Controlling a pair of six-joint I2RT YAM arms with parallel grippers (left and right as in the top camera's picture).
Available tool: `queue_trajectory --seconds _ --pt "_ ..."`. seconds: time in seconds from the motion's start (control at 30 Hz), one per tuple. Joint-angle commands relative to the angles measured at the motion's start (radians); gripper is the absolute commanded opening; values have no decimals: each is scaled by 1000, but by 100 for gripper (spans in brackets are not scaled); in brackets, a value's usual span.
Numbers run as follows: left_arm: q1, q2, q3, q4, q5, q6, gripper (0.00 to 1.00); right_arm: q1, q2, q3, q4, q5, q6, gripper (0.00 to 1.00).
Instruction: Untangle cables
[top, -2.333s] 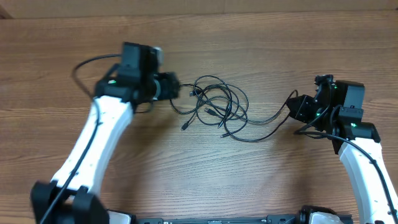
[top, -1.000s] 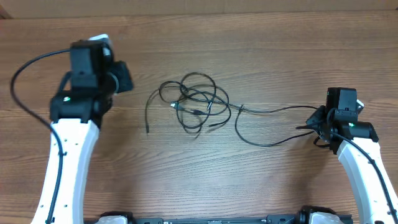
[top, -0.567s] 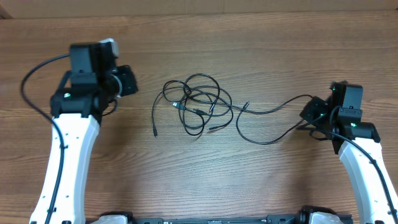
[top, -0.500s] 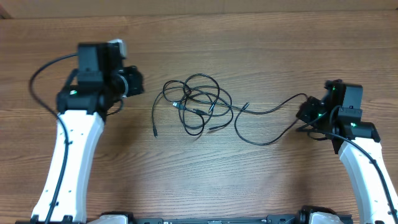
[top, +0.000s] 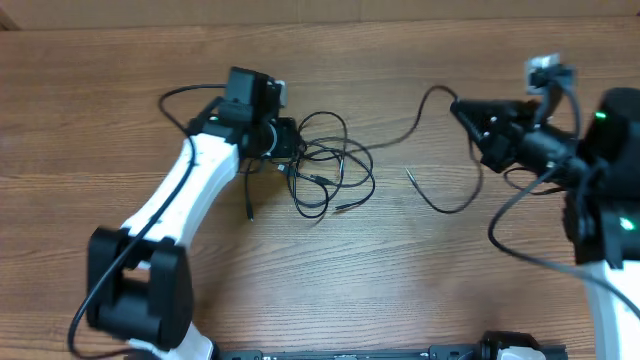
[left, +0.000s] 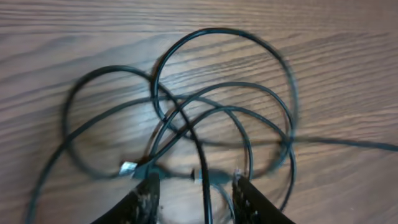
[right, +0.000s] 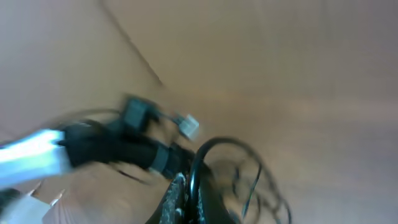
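Thin black cables (top: 335, 165) in overlapping loops (one silver plug tip (left: 129, 167))

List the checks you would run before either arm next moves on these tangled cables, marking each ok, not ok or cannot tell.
1. Left gripper open: ok.
2. Strand of the cables between its fingers: ok.
3. Right gripper shut on one of the cables: ok.
4. Loops separated: not ok, they cross on the table.
5. Which loose end belongs to the held strand: cannot tell.
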Motion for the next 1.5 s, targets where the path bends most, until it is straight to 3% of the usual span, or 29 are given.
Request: queue_trajectory --seconds 0.0,0.3,0.33,0.4,0.5,0.83,1.0,1.17,1.37,1.47 --pt "-20 74 8 40 12 1 40 3 -41 87 47 -64 -11 4" --pt "-29 224 8 43 -2 1 35 2 -89 158 259 116 122 4" --pt "-29 233 8 39 -12 2 31 2 -92 158 270 149 125 4" --pt "-29 238 8 22 -44 3 7 2 -98 158 279 231 124 4" --pt "-28 236 8 4 -87 18 4 2 -101 158 260 367 124 4" --pt "21 234 8 -121 -325 37 4 2 -97 158 42 1323 124 4" --pt "105 234 8 -150 -326 -23 4 0 -58 158 5 1609 116 4" --pt "202 234 8 -179 -323 -82 4 -68 23 158 -34 1620 117 4" --pt "275 234 8 -223 -327 -99 4 -259 150 158 -116 1360 126 4" --pt "312 234 8 -247 -339 -170 4 -398 217 158 -160 1218 247 4"
